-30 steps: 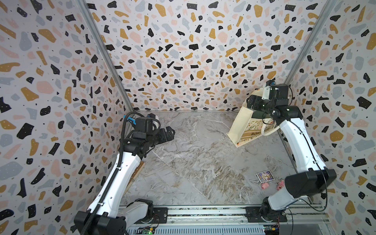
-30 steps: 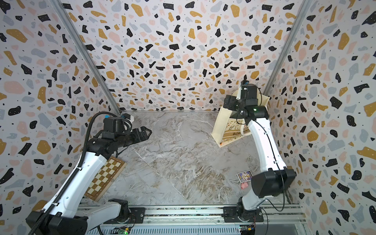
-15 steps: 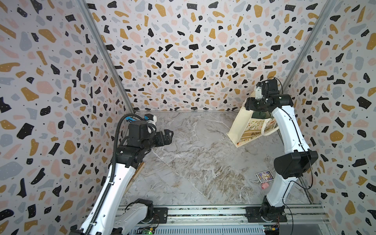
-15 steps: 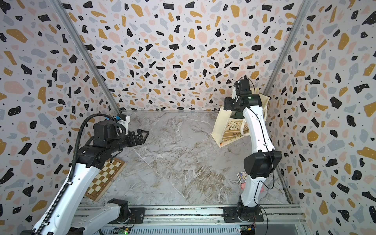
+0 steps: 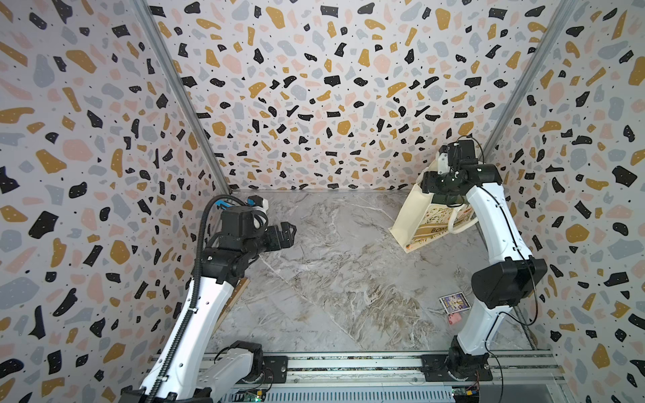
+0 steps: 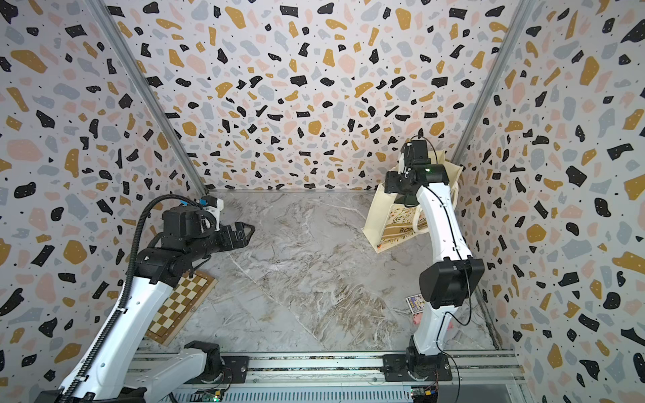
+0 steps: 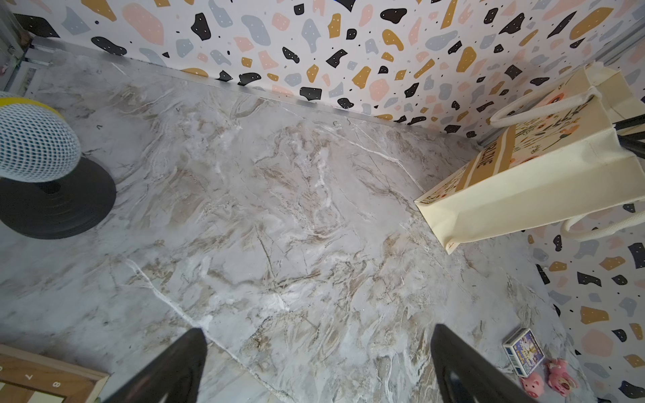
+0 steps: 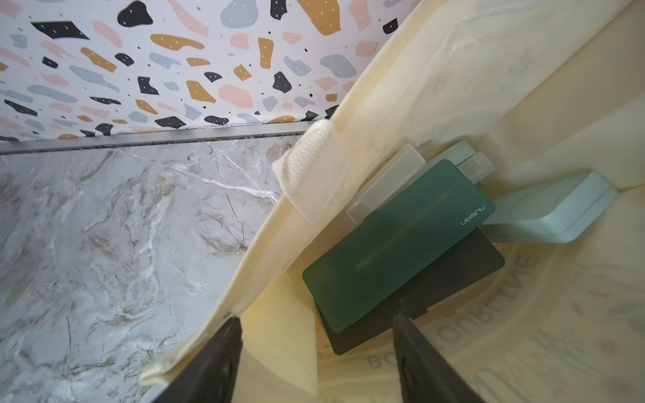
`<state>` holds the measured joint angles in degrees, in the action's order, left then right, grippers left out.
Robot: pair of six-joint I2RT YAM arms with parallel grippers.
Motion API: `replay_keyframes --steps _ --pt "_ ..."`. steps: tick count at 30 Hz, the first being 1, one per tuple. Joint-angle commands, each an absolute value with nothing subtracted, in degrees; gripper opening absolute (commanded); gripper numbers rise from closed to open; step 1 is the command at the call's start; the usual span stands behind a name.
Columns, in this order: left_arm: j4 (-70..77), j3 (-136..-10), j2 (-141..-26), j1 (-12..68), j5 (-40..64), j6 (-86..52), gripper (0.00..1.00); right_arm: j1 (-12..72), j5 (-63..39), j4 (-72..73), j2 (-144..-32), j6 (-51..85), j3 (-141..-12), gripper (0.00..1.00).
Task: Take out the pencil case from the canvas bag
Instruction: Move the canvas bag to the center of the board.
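The right hand [image 8: 314, 366] is inside the mouth of the canvas bag [image 8: 453, 69], its jaws apart with nothing between them. One finger [image 8: 213, 363] sits just against the bag's cream rim where the hem ends. The other finger [image 8: 422, 366] is further in, over the printed wall.

Deeper in the bag, beyond the fingertips, lies the pencil case [image 8: 394, 244], flat and dark green. It rests on a black slab [image 8: 453, 279], and I cannot tell whether a fingertip touches that slab's edge. A translucent box [image 8: 387, 181] is wedged between the case and the bag wall, and a pale blue box [image 8: 558, 209] lies at its far end. A loop handle [image 8: 314, 167] folds over the rim above them.

In both top views the bag leans in the corner where two walls meet. The left hand [image 5: 286, 232] hovers wide open, well apart from the bag, with bare marble worktop [image 5: 331, 261] between them. A small card box [image 5: 455, 303] and pink toys [image 7: 558, 373] lie well apart from the bag, near the right arm's base. A chessboard [image 6: 181, 303] lies farther off, under the left arm.
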<state>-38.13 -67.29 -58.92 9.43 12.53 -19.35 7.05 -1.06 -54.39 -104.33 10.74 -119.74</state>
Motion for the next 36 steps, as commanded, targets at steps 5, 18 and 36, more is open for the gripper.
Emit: replay_keyframes --steps 5,18,36 --pt "-37.3 -66.8 -59.1 9.1 13.8 -18.6 0.99 7.7 -2.3 -50.0 -91.5 11.6 -108.3 0.71" --pt "-36.5 -67.9 -62.1 15.3 25.1 -14.6 0.99 7.8 -3.0 -54.2 -98.2 9.4 -111.9 0.66" --pt "-38.3 -70.9 -61.6 37.3 0.8 -11.2 0.99 8.0 -1.0 -57.8 -105.7 8.3 -122.7 0.36"
